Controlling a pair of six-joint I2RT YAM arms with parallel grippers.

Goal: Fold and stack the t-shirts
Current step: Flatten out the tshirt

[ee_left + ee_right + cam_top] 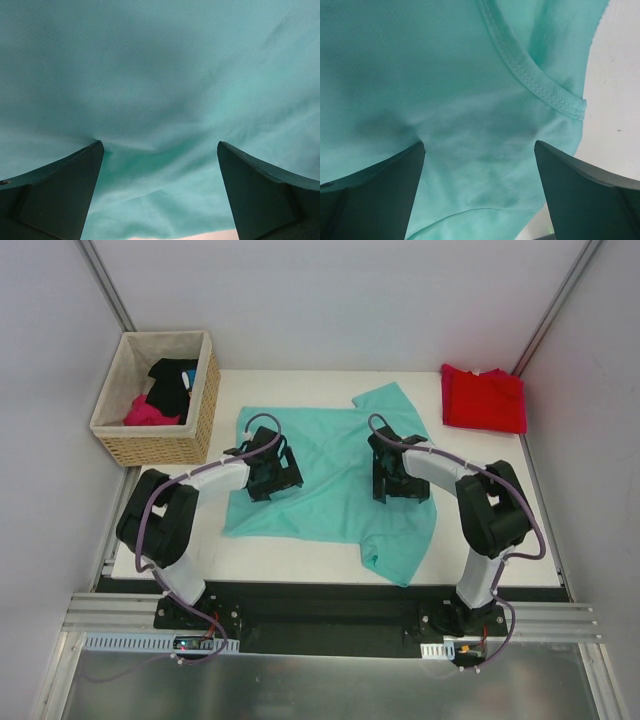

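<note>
A white table (300, 558) holds the teal t-shirt (335, 465), spread flat at its centre. A wicker basket (150, 445) stands far left, and the folded red t-shirt (484, 400) lies far right. The left gripper (275, 475) and right gripper (398, 480) rest on the teal fabric, jaws spread wide, holding nothing.

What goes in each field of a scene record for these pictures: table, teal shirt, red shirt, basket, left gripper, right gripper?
table: white, bearing both shirts
teal t-shirt: spread open, unfolded, mid-table
red t-shirt: folded, at the far right corner
wicker basket: by the far left corner, holding a black garment and a magenta-pink garment
left gripper: open, down on the teal t-shirt
right gripper: open, down on the teal t-shirt near a stitched hem
</note>
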